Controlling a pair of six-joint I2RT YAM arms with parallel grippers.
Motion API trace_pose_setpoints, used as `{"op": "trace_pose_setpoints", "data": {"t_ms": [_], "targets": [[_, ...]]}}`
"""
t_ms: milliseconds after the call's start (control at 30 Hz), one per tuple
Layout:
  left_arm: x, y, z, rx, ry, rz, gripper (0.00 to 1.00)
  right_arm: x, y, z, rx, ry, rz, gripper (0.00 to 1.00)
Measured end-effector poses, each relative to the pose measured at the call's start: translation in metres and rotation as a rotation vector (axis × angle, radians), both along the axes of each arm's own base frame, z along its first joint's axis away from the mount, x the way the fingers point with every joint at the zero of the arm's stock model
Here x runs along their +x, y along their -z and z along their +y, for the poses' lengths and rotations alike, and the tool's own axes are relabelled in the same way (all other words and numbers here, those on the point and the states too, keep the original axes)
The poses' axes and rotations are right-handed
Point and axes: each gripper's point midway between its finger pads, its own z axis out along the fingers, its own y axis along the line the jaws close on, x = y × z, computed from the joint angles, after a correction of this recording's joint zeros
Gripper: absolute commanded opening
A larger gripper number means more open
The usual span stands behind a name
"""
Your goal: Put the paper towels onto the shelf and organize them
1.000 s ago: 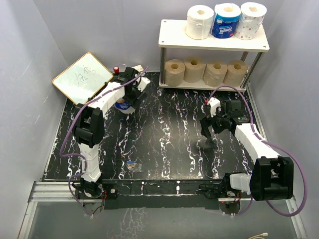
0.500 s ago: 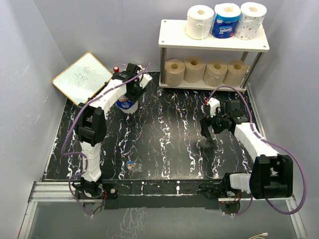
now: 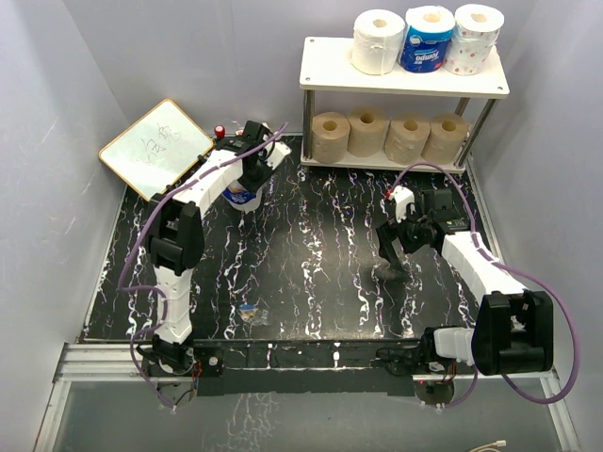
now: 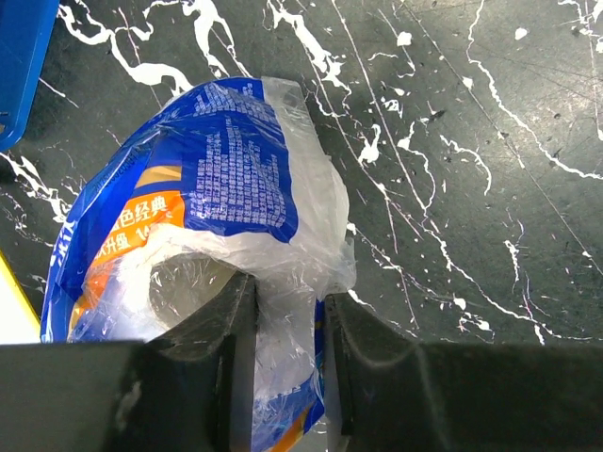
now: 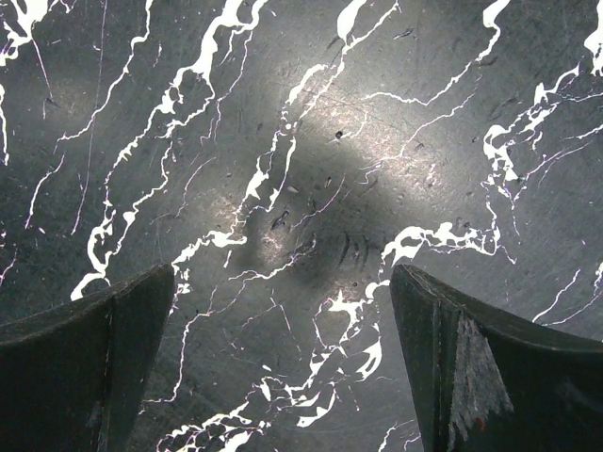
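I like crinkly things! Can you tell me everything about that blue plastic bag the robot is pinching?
The plastic bag is thin, crinkly film: blue with small white print, an orange band with bigger characters, and clear parts. It looks wrinkled and slack. It lies on the black, white-veined table, and the left arm's fingers are shut on a clear fold of it.

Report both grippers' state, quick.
Left gripper: shut on the blue-printed plastic wrapper, pinching its clear film.
Right gripper: open, holding nothing, over the black marbled tabletop.
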Motion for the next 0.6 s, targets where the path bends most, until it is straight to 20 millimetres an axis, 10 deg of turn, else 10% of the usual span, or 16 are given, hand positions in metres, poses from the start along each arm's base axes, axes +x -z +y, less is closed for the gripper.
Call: {"op": "trace_pose_setpoints", "data": {"t_ms": [300,600], "targets": [[0.003,-0.024,-0.013,-0.006,0.032,-0.005,0.00,-0.001,0.004,0.001,-0.003,-0.003,0.014,0.98],[-0.012,-0.142,-0.060,-0.051,0.296,-0.253,0.00,-0.001,0.004,0.001,-0.003,-0.003,0.016,0.98]]}}
